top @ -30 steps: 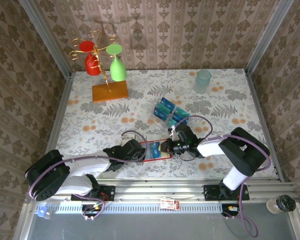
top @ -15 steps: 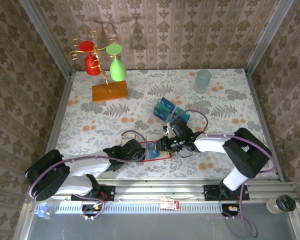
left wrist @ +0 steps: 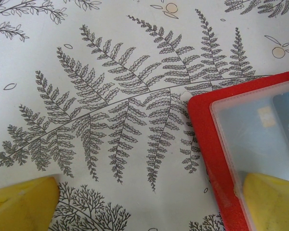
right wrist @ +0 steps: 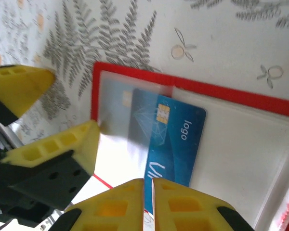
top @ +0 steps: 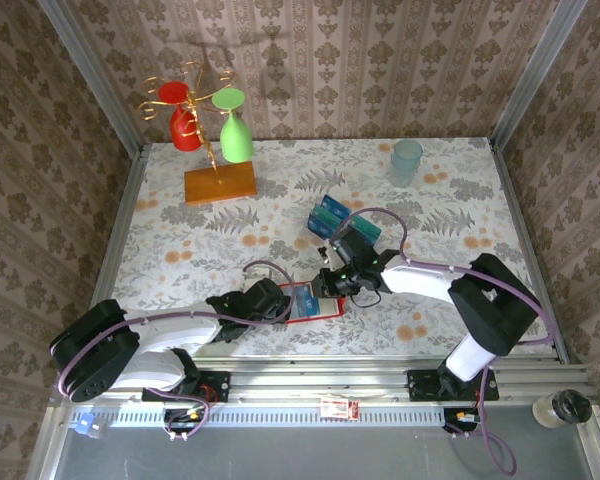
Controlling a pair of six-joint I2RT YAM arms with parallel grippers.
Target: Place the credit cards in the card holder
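Top external, card holder [top: 310,317]: red, open flat, near table edge, centre, between both grippers.
Right wrist, blue credit card [right wrist: 171,144]: partly under holder's clear pocket.
Right gripper [right wrist: 148,192]: fingers nearly together, nothing between; tips at the card's end.
Left gripper [left wrist: 149,207]: spread wide, empty; one finger [left wrist: 274,199] on the holder.
Spare credit cards [top: 340,222]: just beyond the holder.

— What's the room like on your feed?
— I see brown damask wallpaper [top: 380,70] on the far, left and right sides, with grey metal posts [top: 90,75] in the far corners.
— And the bench?
— My bench [top: 460,200] wears a pale cloth of ferns and orange blooms, evenly lit. An aluminium rail [top: 310,385] runs along its near edge.
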